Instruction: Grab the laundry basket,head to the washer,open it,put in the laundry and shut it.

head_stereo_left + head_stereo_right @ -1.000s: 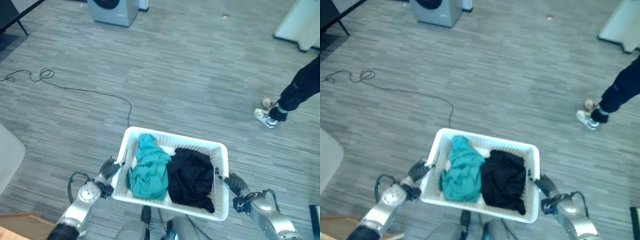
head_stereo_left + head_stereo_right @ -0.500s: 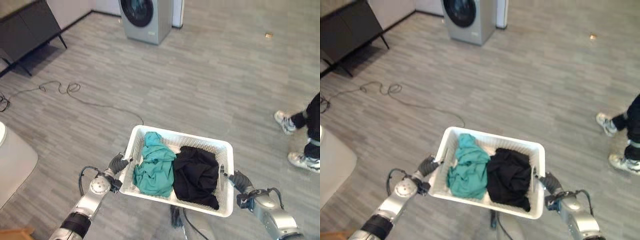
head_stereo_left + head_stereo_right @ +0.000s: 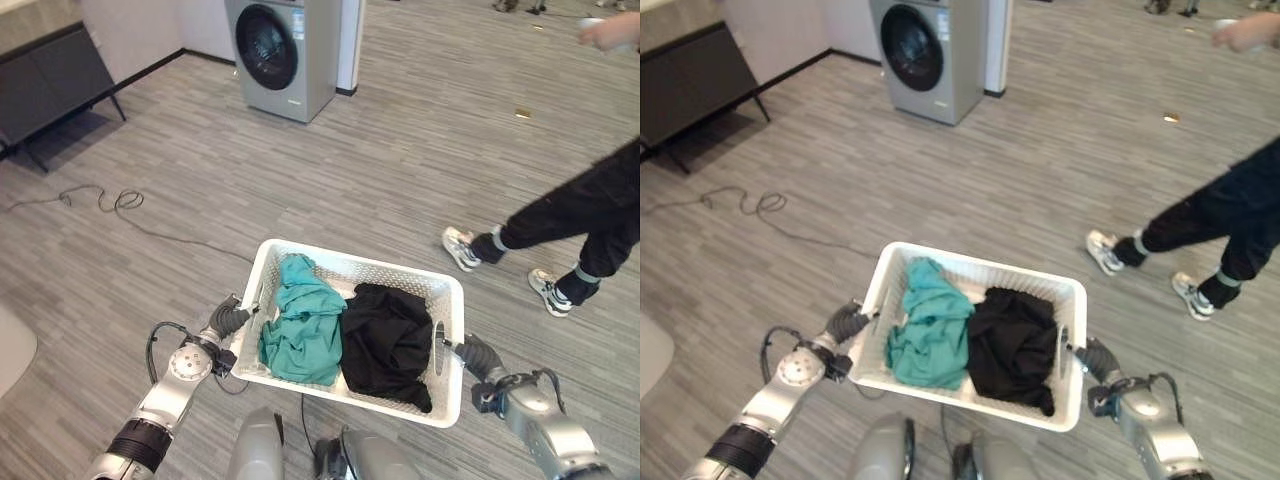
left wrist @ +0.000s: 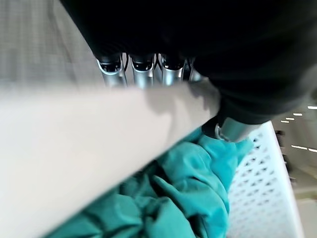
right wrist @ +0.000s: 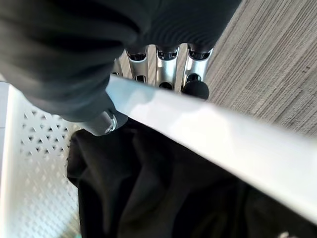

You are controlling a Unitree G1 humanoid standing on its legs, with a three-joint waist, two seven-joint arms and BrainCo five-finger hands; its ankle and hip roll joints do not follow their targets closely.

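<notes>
I carry a white perforated laundry basket (image 3: pixel 445 292) in front of me, above the floor. A teal garment (image 3: pixel 300 335) lies in its left half and a black garment (image 3: pixel 388 343) in its right half. My left hand (image 3: pixel 228 320) is shut on the basket's left rim (image 4: pixel 74 148), fingers under it and thumb inside by the teal garment (image 4: pixel 198 198). My right hand (image 3: pixel 476 357) is shut on the right rim (image 5: pixel 223 148), beside the black garment (image 5: pixel 158 198). The grey washer (image 3: pixel 282 55) with its dark round door shut stands at the far end, left of centre.
A person's legs in dark trousers and white shoes (image 3: pixel 462 248) step across the floor at the right. A dark low cabinet (image 3: pixel 50 90) stands at the far left. A thin black cord (image 3: pixel 110 205) lies looped on the grey wood floor at the left.
The camera has tilted up and moved on, so the washer looks nearer. The person has stepped leftward, closer to the basket. Both hands keep their hold on the rims.
</notes>
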